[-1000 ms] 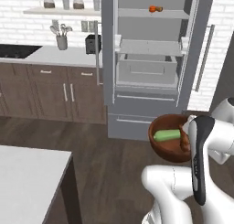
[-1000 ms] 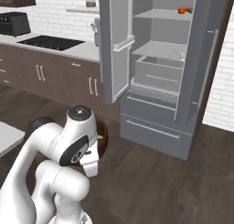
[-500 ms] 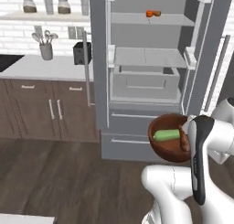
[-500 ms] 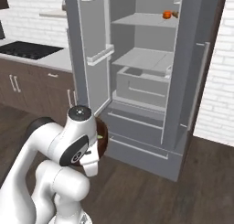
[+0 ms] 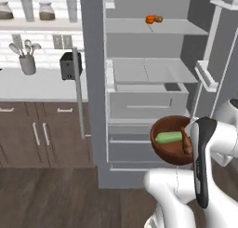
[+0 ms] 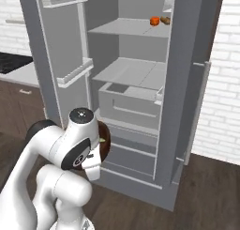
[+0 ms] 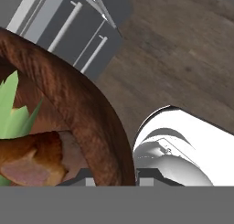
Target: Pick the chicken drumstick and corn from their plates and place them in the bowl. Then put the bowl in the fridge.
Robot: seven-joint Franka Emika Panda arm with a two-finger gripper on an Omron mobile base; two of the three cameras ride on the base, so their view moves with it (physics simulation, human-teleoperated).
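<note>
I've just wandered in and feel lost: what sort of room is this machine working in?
It looks like a home kitchen, computer-rendered: a tall grey fridge stands open, wooden cabinets run under a counter, and a utensil holder sits by the tiled wall.

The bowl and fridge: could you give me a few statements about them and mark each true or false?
1. The bowl holds the corn and the drumstick. True.
2. The fridge doors are closed. False: they stand open, shelves and drawer showing.
3. The bowl sits on a fridge shelf. False: it is held up in front of the fridge, outside it.
4. An orange item lies on the upper shelf. True.
5. The claw is clamped on the bowl's rim. True.
</note>
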